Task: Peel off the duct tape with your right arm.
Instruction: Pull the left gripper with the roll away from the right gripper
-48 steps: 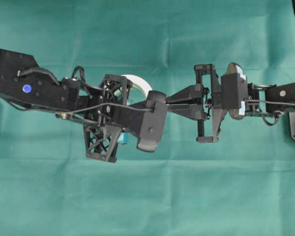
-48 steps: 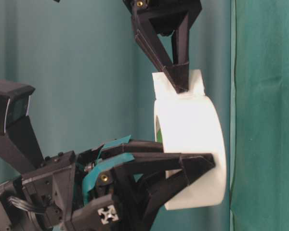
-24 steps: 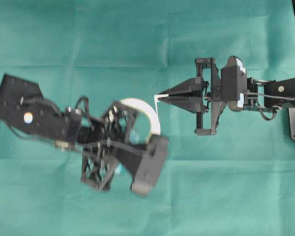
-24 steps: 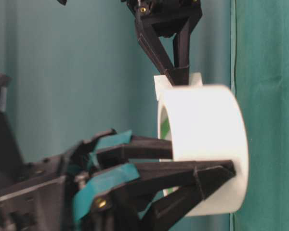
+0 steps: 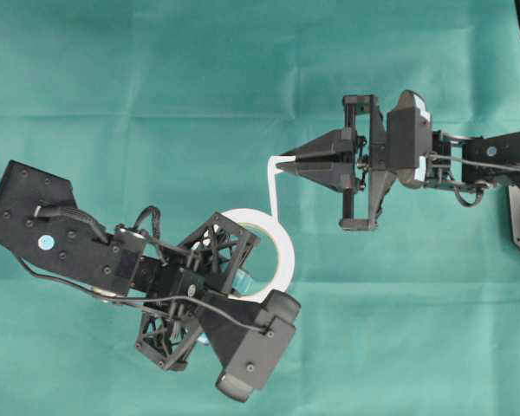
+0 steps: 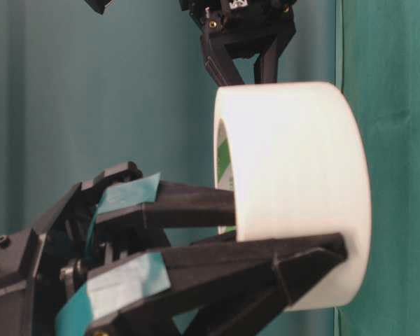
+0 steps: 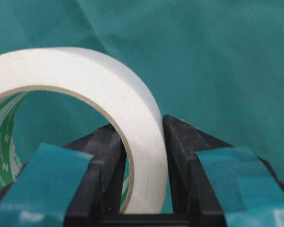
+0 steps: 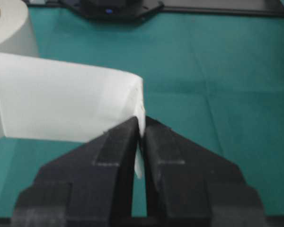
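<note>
The left end effector [image 5: 262, 279] grasps the duct tape [image 5: 282, 251] by its wall, one finger inside the ring and one outside; the left wrist view shows the two teal-taped fingers [image 7: 109, 161] pressed against either face of the white band. The roll is held off the green counter [image 5: 243, 69], in the lower middle of the overhead view, with its opening facing up toward that camera. Its greenish printed inner core [image 7: 2, 142] shows in the left wrist view and at table level [image 6: 224, 157]. The right arm [image 5: 503, 160] reaches in from the right edge of the overhead view, and the right end effector [image 5: 282, 165] is clenched on the loose strip [image 5: 273, 186], which runs from the roll's upper right edge up to the pointed black tips. In the right wrist view the white strip [image 8: 61, 106] stretches left from the pinched fingertips [image 8: 128, 137] toward the roll [image 8: 9, 26], with the end folded over between the tips. The two end effectors stand apart, joined only by the strip.
</note>
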Controlling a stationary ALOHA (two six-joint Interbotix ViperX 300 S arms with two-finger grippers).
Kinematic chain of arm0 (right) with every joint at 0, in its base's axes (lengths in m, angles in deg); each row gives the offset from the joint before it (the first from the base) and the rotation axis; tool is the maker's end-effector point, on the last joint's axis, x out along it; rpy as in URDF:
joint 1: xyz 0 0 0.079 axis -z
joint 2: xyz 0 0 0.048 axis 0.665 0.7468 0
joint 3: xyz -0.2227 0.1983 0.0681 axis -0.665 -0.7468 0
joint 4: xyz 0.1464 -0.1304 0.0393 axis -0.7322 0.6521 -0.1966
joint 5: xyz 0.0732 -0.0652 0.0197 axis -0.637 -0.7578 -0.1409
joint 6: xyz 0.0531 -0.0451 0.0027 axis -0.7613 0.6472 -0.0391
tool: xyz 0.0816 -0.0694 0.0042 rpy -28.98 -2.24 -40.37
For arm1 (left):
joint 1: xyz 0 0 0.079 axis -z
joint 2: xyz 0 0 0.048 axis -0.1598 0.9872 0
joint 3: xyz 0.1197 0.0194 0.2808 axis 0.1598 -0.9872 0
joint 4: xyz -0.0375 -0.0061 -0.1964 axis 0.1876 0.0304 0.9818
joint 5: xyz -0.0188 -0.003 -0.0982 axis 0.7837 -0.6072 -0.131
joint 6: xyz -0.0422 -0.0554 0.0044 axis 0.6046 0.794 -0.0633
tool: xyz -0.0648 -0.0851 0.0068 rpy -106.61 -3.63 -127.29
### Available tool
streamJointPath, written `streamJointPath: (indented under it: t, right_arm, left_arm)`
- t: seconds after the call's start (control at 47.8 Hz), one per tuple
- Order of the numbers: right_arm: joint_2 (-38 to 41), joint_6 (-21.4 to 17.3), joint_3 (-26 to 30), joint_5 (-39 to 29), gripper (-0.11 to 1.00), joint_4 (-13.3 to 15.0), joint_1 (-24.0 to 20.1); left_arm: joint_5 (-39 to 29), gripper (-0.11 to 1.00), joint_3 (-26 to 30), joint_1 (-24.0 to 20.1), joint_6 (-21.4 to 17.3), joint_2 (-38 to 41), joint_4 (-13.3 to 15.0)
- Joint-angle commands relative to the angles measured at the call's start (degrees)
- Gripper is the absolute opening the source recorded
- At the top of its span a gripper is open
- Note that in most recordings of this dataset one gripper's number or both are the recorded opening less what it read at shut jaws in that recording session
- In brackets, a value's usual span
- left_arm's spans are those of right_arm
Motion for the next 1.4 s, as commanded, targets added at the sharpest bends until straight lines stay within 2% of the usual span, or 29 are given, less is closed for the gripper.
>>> streamJointPath:
  t: [0.0,0.188,0.691,1.109,1.381]
  right_arm:
    - [-0.44,0.09,1.14,0.79,-0.09,-0.35,2.37]
    - [0.53,0.18,1.93,1.32,-0.09,-0.18,4.22]
    - [6.06,0.26,5.8,1.23,-0.09,0.0,10.02]
    - [8.79,0.18,6.77,0.88,-0.09,0.26,11.51]
    - [9.84,0.18,6.86,0.09,-0.09,0.26,11.51]
  left_arm:
    - [0.53,0.21,2.55,2.64,-1.85,-1.32,0.44]
    - [1.05,0.21,3.69,4.39,-6.24,-1.23,0.53]
    - [4.66,0.19,5.98,8.0,-13.8,-1.32,0.62]
    - [9.84,0.19,7.47,10.11,-21.71,-1.76,0.53]
    - [12.92,0.19,8.09,10.72,-25.31,-2.46,0.53]
